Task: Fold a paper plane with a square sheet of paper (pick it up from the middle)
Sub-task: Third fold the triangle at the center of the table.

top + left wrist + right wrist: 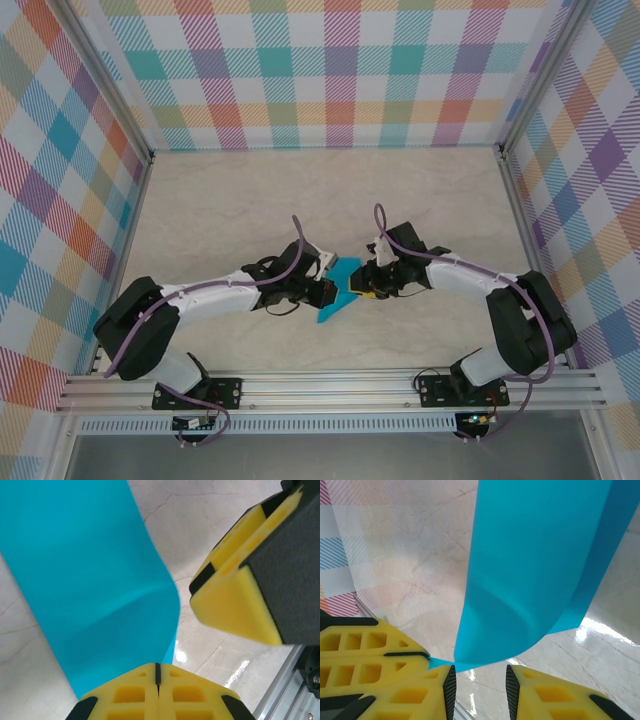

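Left wrist: curled teal square sheet of paper clamped in left fingers, right fingers apart.

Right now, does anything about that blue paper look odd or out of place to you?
Yes, mildly. The square sheet of paper is not lying flat: the left gripper pinches one edge and the sheet bows in a soft curl, with no sharp crease. The right gripper stands open close by. Nothing looks torn.

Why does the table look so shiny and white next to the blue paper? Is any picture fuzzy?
Right wrist view: light bounces off the glossy table, leaving white glare beside the paper. Left wrist view: similar glare under the paper's curl. Top view: even light, nothing badly blurred.
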Controlling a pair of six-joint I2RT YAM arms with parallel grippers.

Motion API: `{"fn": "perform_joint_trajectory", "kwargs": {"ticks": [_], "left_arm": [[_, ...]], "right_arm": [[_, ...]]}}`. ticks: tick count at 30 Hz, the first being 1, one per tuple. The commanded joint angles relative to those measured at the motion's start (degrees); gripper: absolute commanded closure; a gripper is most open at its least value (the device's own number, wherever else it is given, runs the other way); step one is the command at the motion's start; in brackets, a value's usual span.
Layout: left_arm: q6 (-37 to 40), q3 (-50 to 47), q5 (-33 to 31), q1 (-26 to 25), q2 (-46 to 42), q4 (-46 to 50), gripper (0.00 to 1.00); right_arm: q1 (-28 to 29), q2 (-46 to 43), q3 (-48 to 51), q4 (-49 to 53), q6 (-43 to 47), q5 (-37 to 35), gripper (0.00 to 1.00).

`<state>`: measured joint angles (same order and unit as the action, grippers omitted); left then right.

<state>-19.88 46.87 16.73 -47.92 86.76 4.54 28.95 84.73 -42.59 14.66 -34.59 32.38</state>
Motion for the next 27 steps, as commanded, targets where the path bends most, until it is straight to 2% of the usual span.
{"fn": "perform_joint_trajectory", "kwargs": {"ticks": [1,7,16,20,27], "left_arm": [[1.8,3.3,3.5,0.3,3.3,1.6,0.98],[3.0,6.7,6.6,0.2,8.3,3.5,0.99],[3.1,7.2,5.8,0.5,8.8,3.5,0.99],[3.3,7.3,5.8,0.5,9.4,3.3,0.99],[4.5,8.0,5.6,1.5,9.8,4.4,0.99]], "right_arm": [[0.4,-1.5,0.6,2.8,0.9,-4.9,0.67],[0.2,1.1,-6.7,9.6,2.1,-15.3,0.71],[0.3,15.1,-18.0,11.9,5.8,-12.4,0.8],[0.3,19.9,-20.0,10.6,6.7,-7.8,0.81],[0.3,24.9,-22.7,16.5,11.0,-14.3,0.86]]}}
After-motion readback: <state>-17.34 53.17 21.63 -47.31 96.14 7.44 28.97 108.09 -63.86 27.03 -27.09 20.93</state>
